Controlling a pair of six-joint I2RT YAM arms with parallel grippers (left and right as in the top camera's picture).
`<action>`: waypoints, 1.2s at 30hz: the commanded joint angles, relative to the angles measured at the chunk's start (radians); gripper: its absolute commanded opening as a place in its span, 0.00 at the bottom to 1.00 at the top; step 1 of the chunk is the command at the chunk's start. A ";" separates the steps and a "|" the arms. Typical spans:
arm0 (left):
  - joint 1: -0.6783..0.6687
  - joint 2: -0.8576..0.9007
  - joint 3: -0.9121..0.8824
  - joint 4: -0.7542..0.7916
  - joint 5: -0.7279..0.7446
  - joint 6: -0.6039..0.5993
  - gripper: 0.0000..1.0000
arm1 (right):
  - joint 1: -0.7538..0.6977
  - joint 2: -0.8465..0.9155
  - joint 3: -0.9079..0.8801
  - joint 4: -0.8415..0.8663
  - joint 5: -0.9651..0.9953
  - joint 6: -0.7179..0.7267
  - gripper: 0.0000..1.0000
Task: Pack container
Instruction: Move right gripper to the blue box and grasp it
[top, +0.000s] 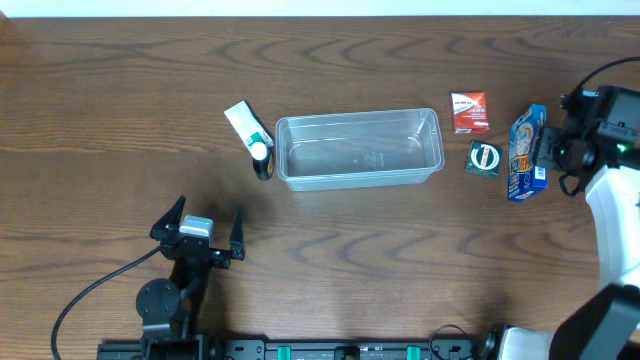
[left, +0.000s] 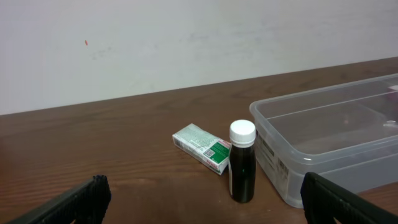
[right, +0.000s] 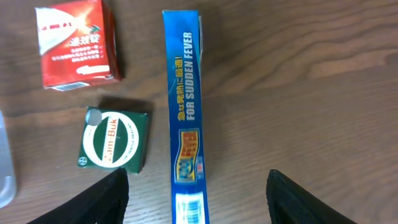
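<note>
The container (top: 360, 148) is a clear, long plastic tub lying empty mid-table; the left wrist view shows its near corner (left: 329, 137). A blue box (top: 526, 152) stands on its narrow edge to the container's right. My right gripper (top: 545, 150) hangs over it. In the right wrist view the blue box (right: 186, 112) runs between the open fingers, with a gap on each side (right: 198, 193). My left gripper (top: 205, 225) sits open near the front left, nothing between its fingers (left: 205, 190).
A red box (top: 469, 112) (right: 76, 43) and a green Zam-Buk box (top: 484, 158) (right: 115, 140) lie between container and blue box. Left of the container are a white-green box (top: 245, 125) (left: 202, 147) and an upright dark bottle (top: 262, 160) (left: 242, 162) with a white cap.
</note>
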 joint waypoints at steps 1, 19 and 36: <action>0.005 -0.001 -0.018 -0.033 0.013 0.006 0.98 | -0.014 0.042 0.018 0.016 -0.011 -0.040 0.69; 0.005 -0.001 -0.018 -0.033 0.013 0.006 0.98 | -0.014 0.154 0.018 0.060 -0.097 -0.035 0.48; 0.005 -0.001 -0.018 -0.033 0.013 0.006 0.98 | -0.014 0.172 0.025 0.067 -0.077 -0.011 0.21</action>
